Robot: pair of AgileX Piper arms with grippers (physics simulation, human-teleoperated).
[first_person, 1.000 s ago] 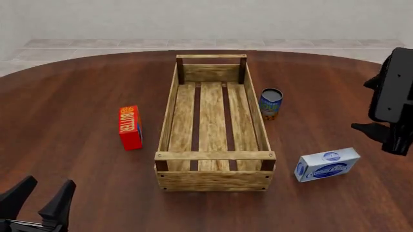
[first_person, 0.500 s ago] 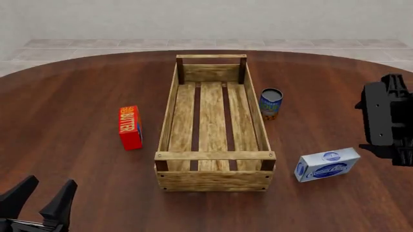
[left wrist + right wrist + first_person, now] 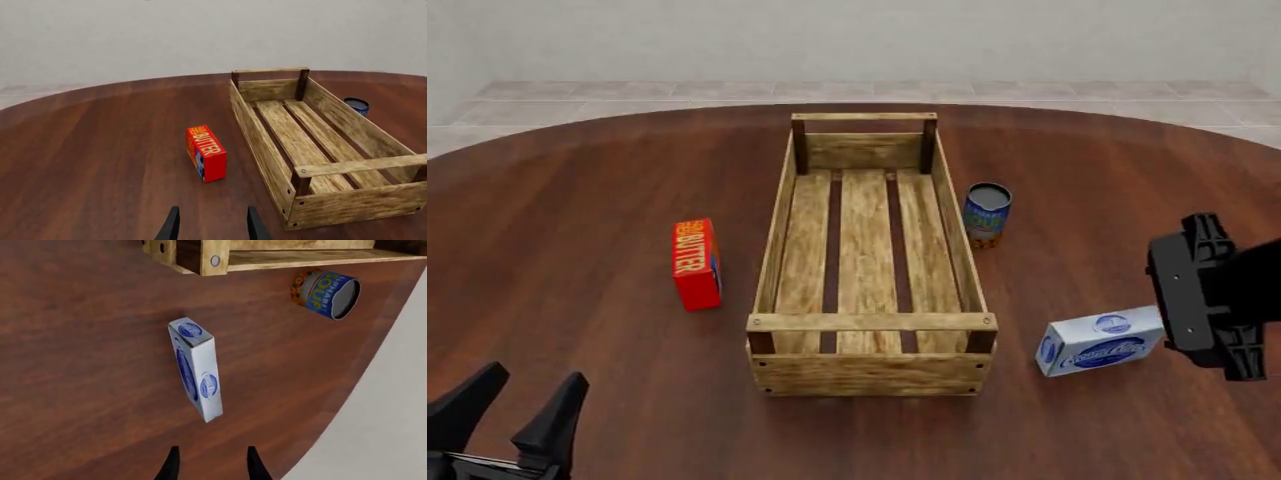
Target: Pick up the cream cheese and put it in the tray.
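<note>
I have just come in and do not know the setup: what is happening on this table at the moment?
The right tool, open, hangs close to the cream cheese, which lies on the table right of the tray. It has not gripped the box. The tray holds nothing. The left tool, also open, waits at the near edge. A butter box and a can stand beside the tray.

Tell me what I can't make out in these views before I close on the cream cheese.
- Front view: the right gripper shows only its back; its fingers are hidden, and its body covers one end of the cream cheese.
- Right wrist view: only fingertips show at the frame edge; the tray is cut to one corner.
- Left wrist view: the tray wall hides most of the can; the cream cheese is out of frame.
</note>
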